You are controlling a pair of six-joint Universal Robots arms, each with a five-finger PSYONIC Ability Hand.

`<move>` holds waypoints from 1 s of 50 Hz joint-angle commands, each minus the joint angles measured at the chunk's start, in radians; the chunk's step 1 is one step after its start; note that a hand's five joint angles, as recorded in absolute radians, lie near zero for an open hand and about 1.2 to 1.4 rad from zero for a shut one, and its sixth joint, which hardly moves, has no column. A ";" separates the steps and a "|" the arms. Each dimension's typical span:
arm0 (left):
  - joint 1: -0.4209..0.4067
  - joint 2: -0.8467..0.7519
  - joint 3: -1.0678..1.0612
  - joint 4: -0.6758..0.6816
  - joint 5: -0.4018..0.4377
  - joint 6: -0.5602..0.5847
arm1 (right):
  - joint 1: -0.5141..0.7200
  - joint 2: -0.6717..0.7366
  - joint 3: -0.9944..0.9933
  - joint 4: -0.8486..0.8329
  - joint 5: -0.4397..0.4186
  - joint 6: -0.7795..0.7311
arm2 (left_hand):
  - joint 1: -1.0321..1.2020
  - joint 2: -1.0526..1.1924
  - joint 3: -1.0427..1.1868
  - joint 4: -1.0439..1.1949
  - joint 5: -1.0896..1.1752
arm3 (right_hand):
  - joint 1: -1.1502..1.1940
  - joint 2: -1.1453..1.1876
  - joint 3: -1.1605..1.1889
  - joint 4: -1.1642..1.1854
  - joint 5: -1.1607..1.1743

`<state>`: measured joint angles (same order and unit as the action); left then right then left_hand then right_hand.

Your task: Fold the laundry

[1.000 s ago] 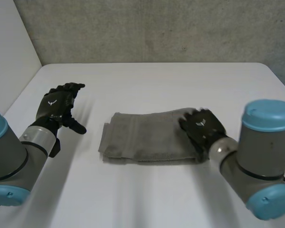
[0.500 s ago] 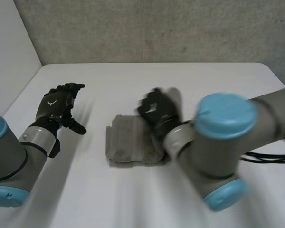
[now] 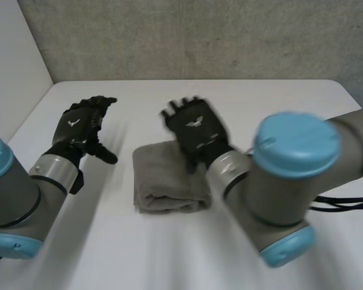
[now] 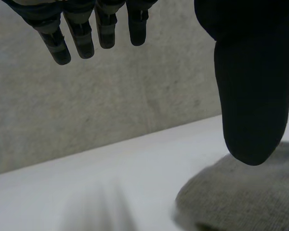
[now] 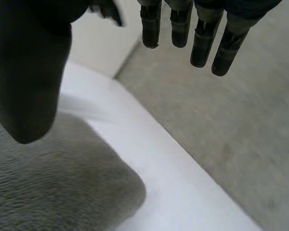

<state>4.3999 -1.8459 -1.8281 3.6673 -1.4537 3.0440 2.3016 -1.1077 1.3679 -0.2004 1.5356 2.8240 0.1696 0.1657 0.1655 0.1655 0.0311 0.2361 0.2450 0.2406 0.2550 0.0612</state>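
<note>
Hovering spread and empty over the folded grey terry towel (image 3: 166,181) on the white worktop (image 3: 260,103), the right hand (image 3: 198,130) seems to be clearing the fold, while the left hand (image 3: 80,127) hangs open alongside.

Soft, even, rather dim light falls on the white surface (image 3: 230,99). The folded towel (image 3: 166,181) throws a thin, faint shadow along its near edge. In the wrist views the left robot hand (image 4: 250,82) and the right robot hand (image 5: 26,72) read as near-black shapes against the paler wall (image 4: 135,106).
</note>
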 commanded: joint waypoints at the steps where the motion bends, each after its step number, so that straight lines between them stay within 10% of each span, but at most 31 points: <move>1: -0.119 -0.038 0.087 -0.013 -0.013 -0.001 | -0.133 0.014 0.025 0.055 -0.089 0.196 | 0.020 0.024 0.024 0.024 -0.016 | -0.062 -0.071 -0.066 -0.080 -0.061; 16: -0.197 -0.319 0.251 -0.273 -0.096 0.030 | -0.152 0.256 -0.116 0.240 -0.192 0.236 | 0.005 0.009 0.009 0.009 -0.031 | -0.062 -0.071 -0.066 -0.080 -0.061; 24: -0.195 -0.164 0.296 -0.337 -0.094 0.038 | -0.171 0.045 -0.136 0.259 -0.158 0.238 | 0.005 0.009 0.009 0.009 -0.031 | -0.062 -0.071 -0.066 -0.080 -0.061; 33: -0.192 0.065 0.568 -0.724 -0.118 0.022 | -0.247 -0.271 -0.173 0.275 0.024 0.235 | 0.005 0.009 0.009 0.009 -0.031 | -0.062 -0.071 -0.066 -0.080 -0.061; 39: -0.188 0.112 0.745 -0.982 -0.235 0.022 | -0.289 -0.322 -0.200 0.369 0.081 0.229 | 0.005 0.009 0.009 0.009 -0.031 | -0.062 -0.071 -0.066 -0.080 -0.061; 50: -0.145 0.135 0.721 -1.026 -0.263 0.018 | -0.326 -0.319 -0.243 0.444 0.104 0.223 | 0.005 0.009 0.009 0.009 -0.031 | -0.062 -0.071 -0.066 -0.080 -0.061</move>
